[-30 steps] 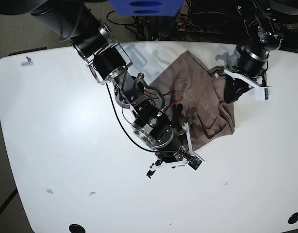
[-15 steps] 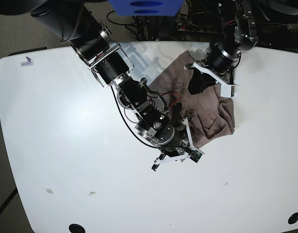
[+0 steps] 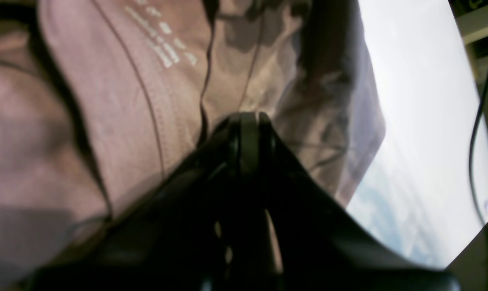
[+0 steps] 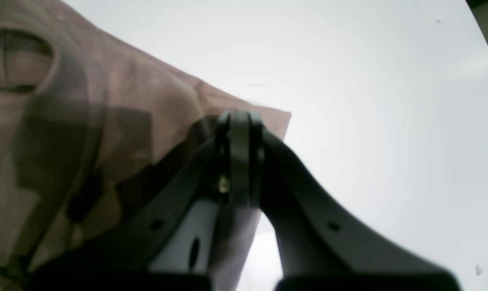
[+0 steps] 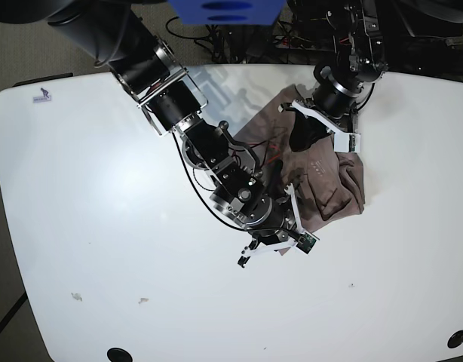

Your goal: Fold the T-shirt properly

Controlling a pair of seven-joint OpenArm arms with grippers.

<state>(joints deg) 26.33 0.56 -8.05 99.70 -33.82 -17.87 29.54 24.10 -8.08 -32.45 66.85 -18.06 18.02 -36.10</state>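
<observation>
Jaws of the right gripper [image 4: 239, 159] clenched on a corner of the T-shirt [image 5: 322, 170], jaws of the left gripper [image 3: 248, 133] pressed together over bunched fabric near the collar print, pinch itself hidden, shirt crumpled on the white table [image 5: 103, 226], between both arms

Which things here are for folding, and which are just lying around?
For the job:
T-shirt
left tool
right tool

Just lying around:
sticker
crumbs
cables
blue box
</observation>
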